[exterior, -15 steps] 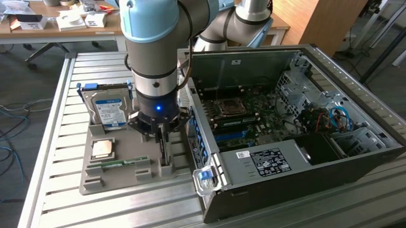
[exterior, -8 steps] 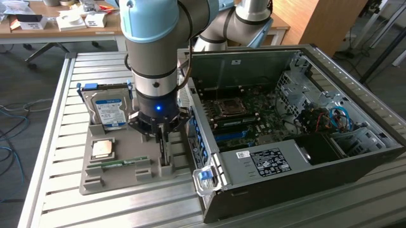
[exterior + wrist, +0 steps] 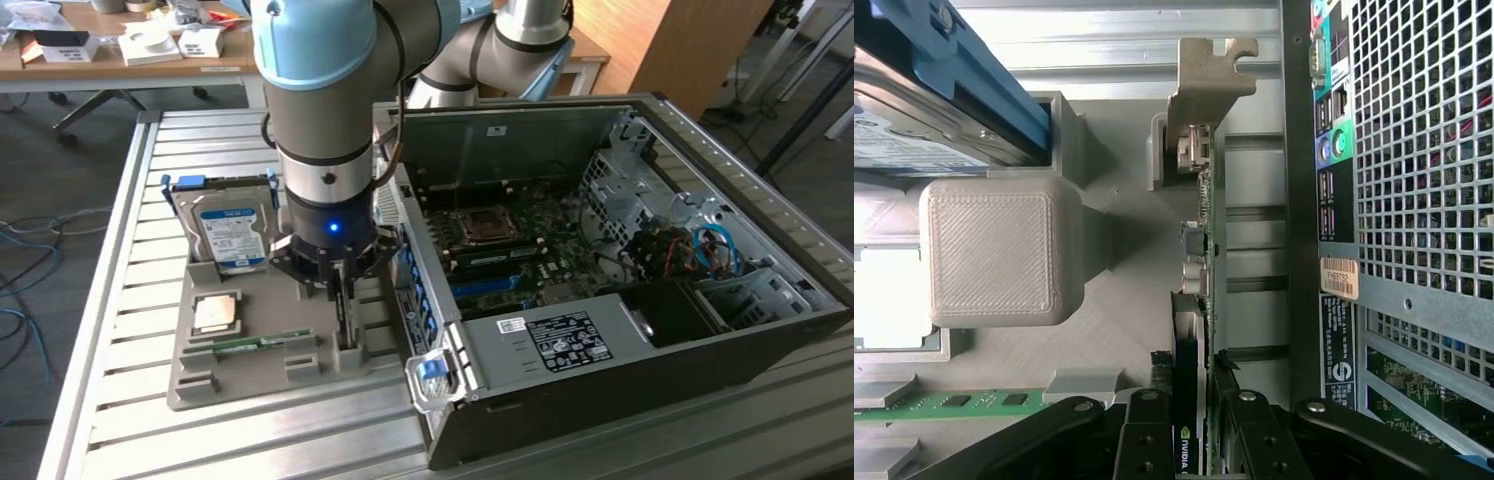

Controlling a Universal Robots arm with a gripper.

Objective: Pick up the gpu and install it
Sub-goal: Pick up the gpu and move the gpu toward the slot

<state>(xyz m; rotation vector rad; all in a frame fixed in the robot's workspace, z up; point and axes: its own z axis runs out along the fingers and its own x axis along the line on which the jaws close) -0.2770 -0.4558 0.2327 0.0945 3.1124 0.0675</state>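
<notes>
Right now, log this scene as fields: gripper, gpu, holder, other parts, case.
gripper: lowered onto the grey holder, apparently closed on the gpu
gpu: standing on edge in the holder's slot
other parts on holder: hard drive, memory stick, processor chip
computer case: open, to the exterior view's right of the holder
</notes>
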